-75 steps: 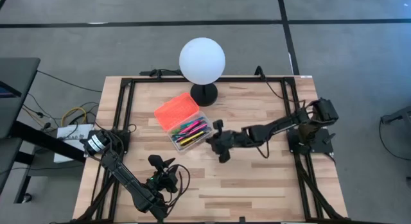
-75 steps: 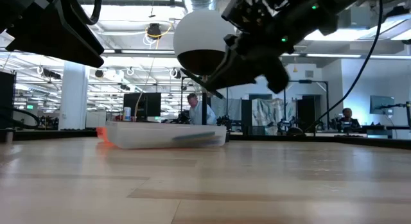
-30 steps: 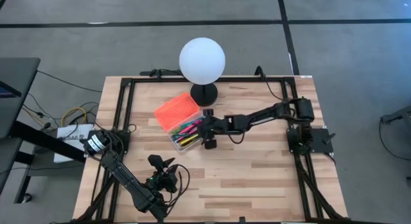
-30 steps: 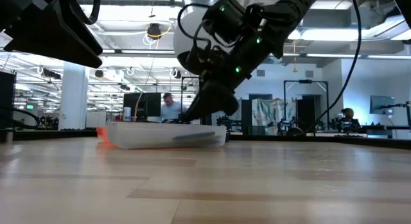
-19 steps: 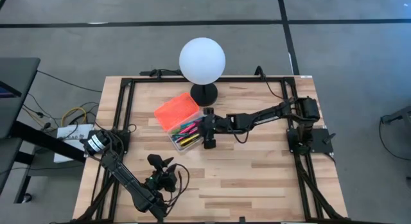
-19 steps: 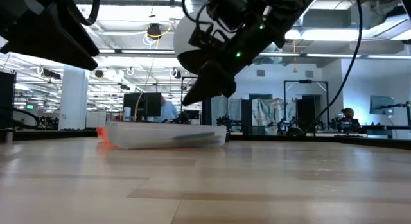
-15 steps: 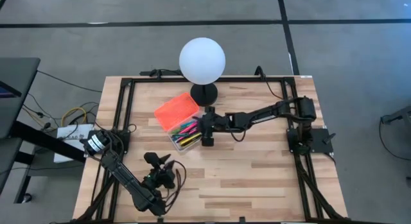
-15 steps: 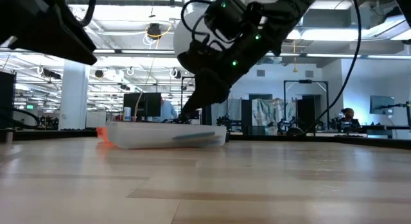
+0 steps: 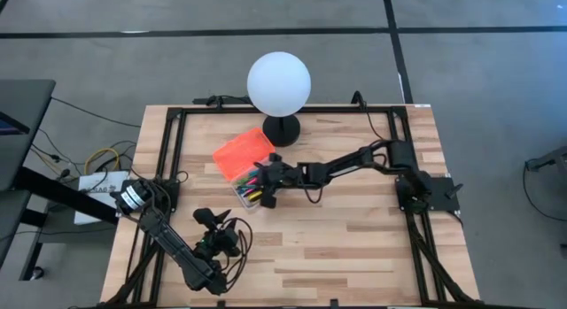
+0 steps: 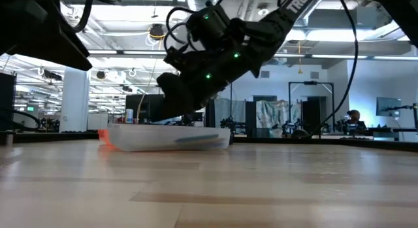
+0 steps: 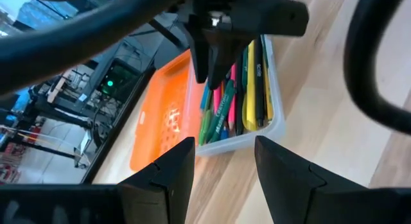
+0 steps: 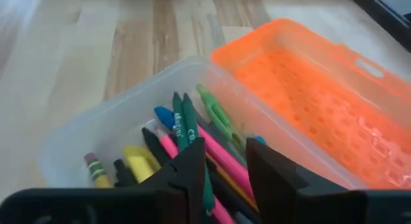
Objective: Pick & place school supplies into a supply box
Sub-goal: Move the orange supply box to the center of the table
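Orange ribbed lid (image 9: 242,151) lies flipped open beside the clear plastic pencil case (image 9: 258,187) on the pale wood-plank table (image 9: 354,247), seen from above. My right pincer (image 9: 266,191) reaches over the case's open tray; my left pincer (image 9: 210,222) waits near the table's front edge, its fingers spread.

From table height, my right arm leans down over the case (image 10: 166,138), the white globe lamp (image 10: 193,42) behind it.

Past my left fingers (image 11: 168,174), the case holds pink, green, yellow and black pens and markers (image 11: 237,99).

Past my right fingers (image 12: 192,176), parted with nothing between them, the pens (image 12: 192,144) lie just below, lid (image 12: 321,95) alongside
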{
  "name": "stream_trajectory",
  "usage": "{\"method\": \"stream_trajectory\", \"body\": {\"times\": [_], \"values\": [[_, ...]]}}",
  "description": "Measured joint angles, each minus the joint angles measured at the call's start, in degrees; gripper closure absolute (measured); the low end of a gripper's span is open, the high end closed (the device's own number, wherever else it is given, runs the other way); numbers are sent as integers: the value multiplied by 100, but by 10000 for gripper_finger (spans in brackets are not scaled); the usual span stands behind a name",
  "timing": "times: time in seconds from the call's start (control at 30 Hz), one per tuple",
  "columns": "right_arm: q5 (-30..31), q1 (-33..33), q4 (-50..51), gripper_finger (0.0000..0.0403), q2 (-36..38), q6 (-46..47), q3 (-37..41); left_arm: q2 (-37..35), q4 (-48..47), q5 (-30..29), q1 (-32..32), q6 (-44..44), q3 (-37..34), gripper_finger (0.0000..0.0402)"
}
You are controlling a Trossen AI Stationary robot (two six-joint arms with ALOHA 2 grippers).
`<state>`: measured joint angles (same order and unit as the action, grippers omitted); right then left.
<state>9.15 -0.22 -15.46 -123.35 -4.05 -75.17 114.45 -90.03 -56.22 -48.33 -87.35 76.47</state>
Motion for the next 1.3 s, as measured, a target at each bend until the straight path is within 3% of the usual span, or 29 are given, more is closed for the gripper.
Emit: {"method": "stream_trajectory", "body": {"times": [0.2,1.3], "values": [[9,21,8,301,-171,14,-195,0,1,233,-18,89,0,244],[1,378,1188,302,-145,-241,-207,0,1,202,-111,142,2,244]]}}
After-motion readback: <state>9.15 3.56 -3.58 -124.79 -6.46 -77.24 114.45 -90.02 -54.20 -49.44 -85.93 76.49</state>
